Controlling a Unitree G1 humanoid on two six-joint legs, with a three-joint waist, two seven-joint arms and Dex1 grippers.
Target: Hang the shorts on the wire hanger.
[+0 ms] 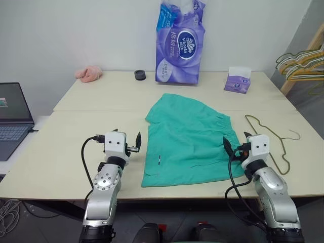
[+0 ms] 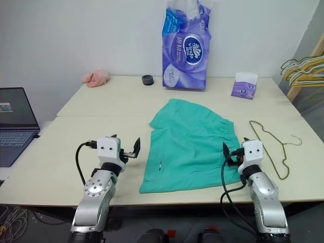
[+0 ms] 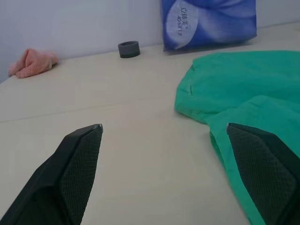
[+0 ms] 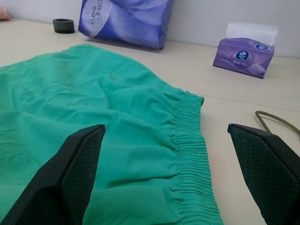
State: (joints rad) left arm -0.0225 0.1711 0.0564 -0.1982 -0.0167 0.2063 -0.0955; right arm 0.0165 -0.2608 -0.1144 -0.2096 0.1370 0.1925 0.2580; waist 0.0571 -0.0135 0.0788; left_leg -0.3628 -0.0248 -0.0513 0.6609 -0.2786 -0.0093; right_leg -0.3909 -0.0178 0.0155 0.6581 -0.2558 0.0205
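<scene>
The pale surface carries the shorts spread flat at its centre, waistband toward the robot's right. The wire hanger lies flat just beside that waistband, apart from it. Both claws are released and hold nothing: the left claw hovers beside the leg hems, the right claw at the waistband. Nothing is grasped yet; the next move probably calls for picking up the hanger.

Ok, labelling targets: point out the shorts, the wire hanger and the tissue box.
shorts [image 1: 185, 139], left eye view, middle of the fabric
wire hanger [image 1: 276, 135], left eye view, wire side
tissue box [image 1: 237, 82], left eye view, front face
</scene>
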